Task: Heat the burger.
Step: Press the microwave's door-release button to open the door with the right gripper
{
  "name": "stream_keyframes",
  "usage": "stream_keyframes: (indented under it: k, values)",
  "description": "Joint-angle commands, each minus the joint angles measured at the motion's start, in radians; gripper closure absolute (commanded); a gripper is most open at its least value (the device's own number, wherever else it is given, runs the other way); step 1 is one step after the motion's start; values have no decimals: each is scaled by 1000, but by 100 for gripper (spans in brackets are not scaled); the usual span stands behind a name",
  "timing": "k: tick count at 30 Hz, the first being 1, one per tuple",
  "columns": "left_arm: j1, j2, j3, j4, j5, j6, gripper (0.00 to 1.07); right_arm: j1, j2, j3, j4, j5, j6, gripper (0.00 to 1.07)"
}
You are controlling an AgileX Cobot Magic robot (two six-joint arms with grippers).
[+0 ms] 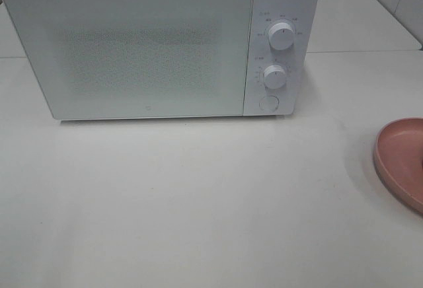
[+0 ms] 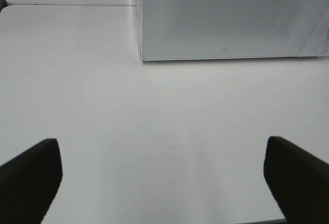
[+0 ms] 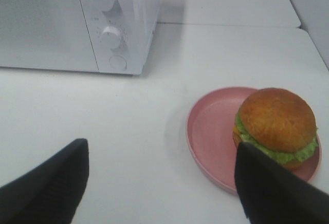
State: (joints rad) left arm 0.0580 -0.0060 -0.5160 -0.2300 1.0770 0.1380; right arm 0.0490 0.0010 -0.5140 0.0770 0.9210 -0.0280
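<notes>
Looking down from the high camera, you see the white microwave (image 1: pixel 162 43) standing at the back of the tabletop (image 1: pixel 198 209) with its door (image 1: pixel 125 57) shut. On the panel at the right of the door, the upper knob (image 1: pixel 281 37) sits above the lower knob (image 1: pixel 274 75), and a round button (image 1: pixel 268 102) lies under both. At the right edge of that view, well apart from the microwave, part of the pink plate (image 1: pixel 400 159) rests on the tabletop, and the part you can see is bare.

Your right wrist camera gives you the burger (image 3: pixel 276 124). It sits on the plate, on the side farther from the microwave, bun up, with green lettuce showing beneath the bun.

Your right tool (image 3: pixel 162 157) hangs over the tabletop with its dark fingers (image 3: pixel 56 183) spread wide and nothing between them. One finger shows in front of the plate's near rim, just beside the burger; whether it touches the plate you cannot tell.

Your left tool (image 2: pixel 163 154) faces the microwave's door from across bare tabletop. Its fingers (image 2: pixel 31 170) stand as far apart as the view allows, gripping nothing, well clear of the microwave.
</notes>
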Motion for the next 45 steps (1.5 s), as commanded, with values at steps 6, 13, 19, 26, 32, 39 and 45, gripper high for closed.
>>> stream_keyframes:
  k: [6,13,19,26,32,39,45]
  values:
    - [-2,-14,1,-11,-6,2,6,-4,136,-11,12,-147,6,32]
    - [-2,-14,1,-11,-6,2,6,-4,253,-4,12,-245,6,32]
    - [-2,-14,1,-11,-6,2,6,-4,384,-2,12,-361,6,32]
    - [-2,-14,1,-11,-6,2,6,-4,509,-2,4,-542,6,32]
    - [-2,-14,1,-11,-6,2,6,-4,567,-2,4,-633,19,32]
    - [-2,-14,1,-11,-6,2,6,-4,682,-2,0,-768,17,32]
    - [-2,-14,1,-11,-6,2,6,-4,796,-2,-77,-921,18,32]
